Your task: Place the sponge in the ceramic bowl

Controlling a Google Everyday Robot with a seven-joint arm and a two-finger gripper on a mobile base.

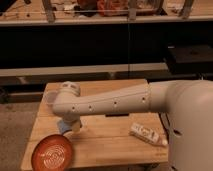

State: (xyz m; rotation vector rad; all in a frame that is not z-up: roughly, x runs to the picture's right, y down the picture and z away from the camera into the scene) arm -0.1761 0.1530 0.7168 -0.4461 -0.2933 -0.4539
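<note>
Worktop [107, 145]: wooden, carries everything. Arm [115, 102] spans it from right to left, wrist bent down at the left end. Ceramic bowl [52, 154] sits at the near-left corner, and nothing blue-grey shows inside it. White packet [146, 134] lies near-right, well apart from the bowl.

Gripper [69, 126] hangs just beyond the bowl's far rim, slightly right of bowl centre. Jaws look clamped on the sponge [62, 128], which shows as a blue-grey patch at the tip, off the worktop.

Status, my read: grasp and carry look done. Left to do is a short move near-left over the dish, then release.

Sponge heading and long axis: can't tell, since it is mostly hidden by the gripper.
</note>
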